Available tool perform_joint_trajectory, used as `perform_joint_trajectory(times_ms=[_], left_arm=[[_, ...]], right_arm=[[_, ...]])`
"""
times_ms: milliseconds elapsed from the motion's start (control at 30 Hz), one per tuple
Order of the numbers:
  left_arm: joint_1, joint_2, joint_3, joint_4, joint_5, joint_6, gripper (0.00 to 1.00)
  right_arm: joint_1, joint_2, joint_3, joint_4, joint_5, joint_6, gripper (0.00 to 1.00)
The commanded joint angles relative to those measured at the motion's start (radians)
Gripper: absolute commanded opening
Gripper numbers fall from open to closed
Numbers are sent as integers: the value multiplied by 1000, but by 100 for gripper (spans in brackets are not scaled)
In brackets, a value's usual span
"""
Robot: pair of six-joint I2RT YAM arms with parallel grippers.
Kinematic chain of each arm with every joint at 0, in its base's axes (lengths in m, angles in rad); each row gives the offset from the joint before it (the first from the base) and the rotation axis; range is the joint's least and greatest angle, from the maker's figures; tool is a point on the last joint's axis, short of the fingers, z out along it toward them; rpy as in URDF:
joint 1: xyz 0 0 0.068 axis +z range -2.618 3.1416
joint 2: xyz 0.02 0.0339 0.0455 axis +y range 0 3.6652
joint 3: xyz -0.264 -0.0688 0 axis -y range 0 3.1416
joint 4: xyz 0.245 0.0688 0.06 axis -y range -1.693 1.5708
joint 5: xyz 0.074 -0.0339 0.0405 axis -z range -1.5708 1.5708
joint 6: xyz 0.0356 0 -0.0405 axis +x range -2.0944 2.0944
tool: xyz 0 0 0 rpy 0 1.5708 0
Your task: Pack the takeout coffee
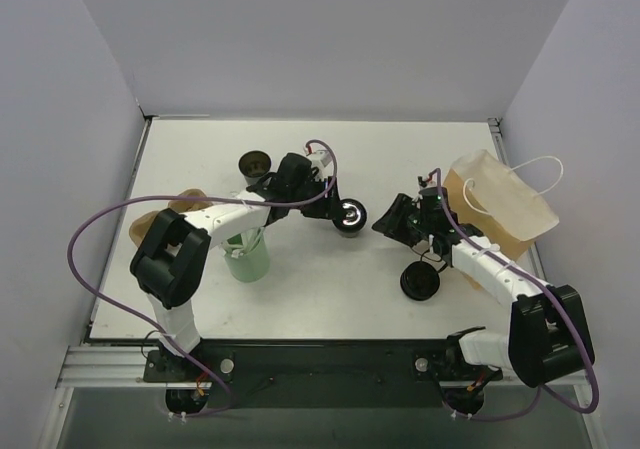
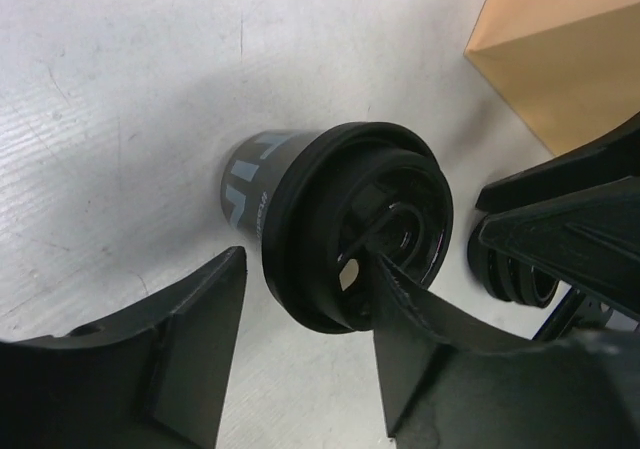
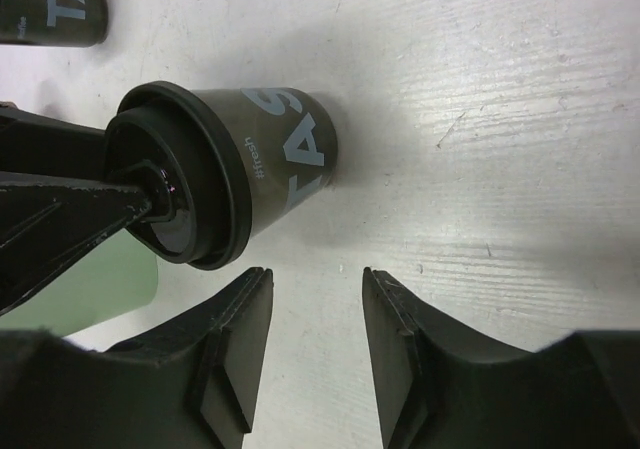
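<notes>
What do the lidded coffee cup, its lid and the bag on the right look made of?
The coffee cup: likely paper, matte dark wall with pale printed letters. Its lid: black plastic, glossy, moulded rim catching highlights. The bag: seemingly brown paper under a translucent plastic carrier with thin white handles.

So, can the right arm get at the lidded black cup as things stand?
Probably yes: the lidded black cup stands just ahead of the open right tool, bare table between. The left tool touches only its lid, leaving the side wall free.
</notes>
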Motion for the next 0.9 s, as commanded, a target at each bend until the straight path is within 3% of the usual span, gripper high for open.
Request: perform_joint_trajectory(times_ms=[0,267,433,667,867], left_arm=[[10,29,91,-256,-4,74,66],[16,90,252,-355,-17,122,67],[16,87,261,-375,-24,136,67],[31,35,301,-432,-81,146,71],[48,14,329,-466,-83,156,75]], right_arm=[[10,-49,79,-99,13,-93,45],[36,-51,150,-167,35,-161,49],[63,-28,178,-176,39,-187,51],[85,15,253,-207,50,-210,62],[93,73,354,-248,58,-231,62]])
